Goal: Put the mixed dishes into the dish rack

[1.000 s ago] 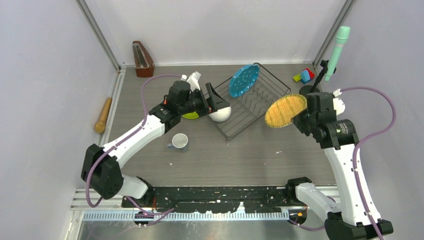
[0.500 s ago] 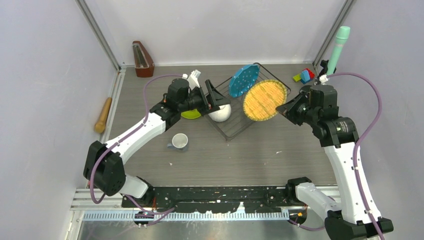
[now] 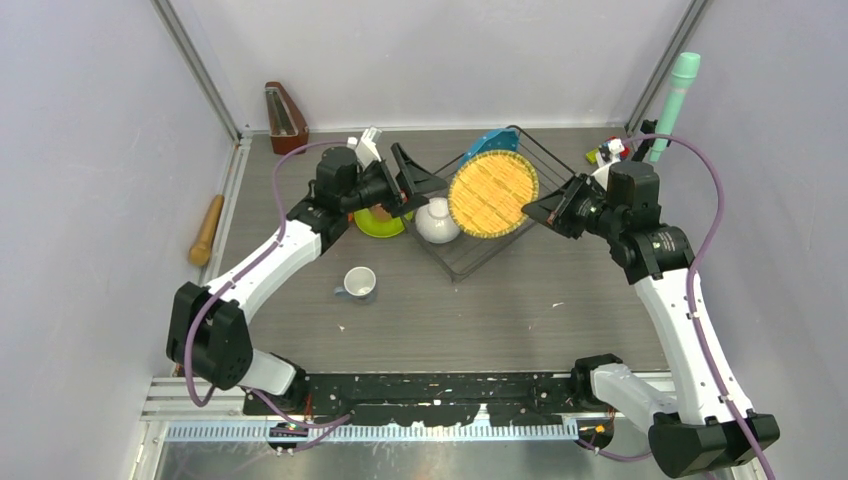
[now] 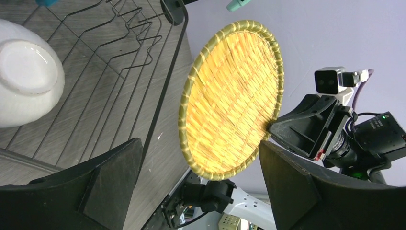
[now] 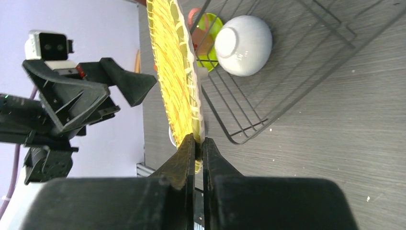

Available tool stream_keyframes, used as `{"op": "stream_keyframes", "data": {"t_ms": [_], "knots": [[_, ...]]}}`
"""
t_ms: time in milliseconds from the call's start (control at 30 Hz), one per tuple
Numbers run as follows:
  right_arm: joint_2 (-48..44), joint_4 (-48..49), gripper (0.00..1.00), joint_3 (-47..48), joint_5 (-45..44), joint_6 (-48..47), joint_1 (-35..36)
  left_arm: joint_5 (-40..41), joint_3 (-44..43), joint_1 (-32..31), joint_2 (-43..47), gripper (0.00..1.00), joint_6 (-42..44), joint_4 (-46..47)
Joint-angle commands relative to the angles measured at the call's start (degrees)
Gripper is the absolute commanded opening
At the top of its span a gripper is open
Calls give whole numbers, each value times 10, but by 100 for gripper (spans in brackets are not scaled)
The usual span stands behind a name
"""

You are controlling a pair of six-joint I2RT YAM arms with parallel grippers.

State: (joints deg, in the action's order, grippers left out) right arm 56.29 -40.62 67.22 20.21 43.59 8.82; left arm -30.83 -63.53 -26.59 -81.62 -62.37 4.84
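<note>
My right gripper [image 3: 532,208] [image 5: 198,141] is shut on the rim of a round yellow woven dish [image 3: 493,193] [image 5: 174,72]. It holds the dish upright on edge above the black wire dish rack [image 3: 470,258] [image 5: 249,120]. My left gripper [image 3: 420,190] [image 4: 200,143] hangs open left of the rack, facing the woven dish [image 4: 232,100], with nothing between its fingers. A white bowl [image 3: 437,222] [image 4: 26,81] [image 5: 244,45] lies tipped in the rack's left corner. The blue dotted plate [image 3: 490,138] peeks out behind the woven dish. The lime-green plate [image 3: 383,224] and a small pale mug [image 3: 357,283] sit on the table.
A wooden metronome [image 3: 286,118] stands at the back left and a wooden roller [image 3: 207,229] lies by the left wall. A mint-green cylinder [image 3: 676,95] and coloured blocks [image 3: 608,150] are at the back right corner.
My right gripper carried the woven dish leftward to over the rack. My left gripper drew back from the white bowl toward the rear and opened wider; the bowl stays in the rack.
</note>
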Motion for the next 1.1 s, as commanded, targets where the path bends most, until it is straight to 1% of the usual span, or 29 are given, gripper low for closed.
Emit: {"op": "stream_keyframes", "data": {"t_ms": [0,100,267,300,367,400,500,533,567,600,633,667,700,767,833,900,967,1067], "knots": [[-4,93,0,-4,67,5,-1,-39,-6,9,-20,95,-31,62],[0,107,0,-9,85,10,-1,-55,-7,9,-38,93,-52,88],[8,145,0,-27,124,40,-1,-82,-6,9,-66,75,-90,153],[8,158,0,-30,129,49,-1,-84,-6,9,-70,69,-92,161],[10,168,0,-37,137,55,-1,-86,-6,9,-74,54,-97,174],[12,166,0,-39,137,55,-1,-88,-6,9,-75,43,-99,184],[15,152,0,-41,129,42,0,-87,-7,9,-76,2,-91,201],[18,138,4,-41,118,37,-1,-84,-10,9,-75,0,-81,194],[18,127,22,-39,108,25,-1,-77,-14,9,-74,0,-66,179],[19,99,35,-34,77,17,-1,-65,-20,9,-73,0,-45,155],[20,85,57,-32,55,2,-1,-51,-27,8,-72,0,-20,130],[20,49,67,-23,5,-5,-1,-33,-35,6,-71,0,6,100],[21,33,78,-18,-22,-19,-1,-13,-46,2,-69,0,36,71],[22,-14,84,-4,-144,-29,-1,58,-71,-15,-66,0,103,8],[20,-48,85,2,-238,-26,-1,124,-100,-44,-68,0,168,-43],[9,-60,85,-3,-282,-28,-1,180,-137,-69,-75,0,239,-79],[-2,-59,85,-11,-290,-29,-1,224,-169,-95,-87,0,302,-102],[-17,-52,84,-22,-293,-34,-1,264,-223,-119,-111,0,404,-132]]}}
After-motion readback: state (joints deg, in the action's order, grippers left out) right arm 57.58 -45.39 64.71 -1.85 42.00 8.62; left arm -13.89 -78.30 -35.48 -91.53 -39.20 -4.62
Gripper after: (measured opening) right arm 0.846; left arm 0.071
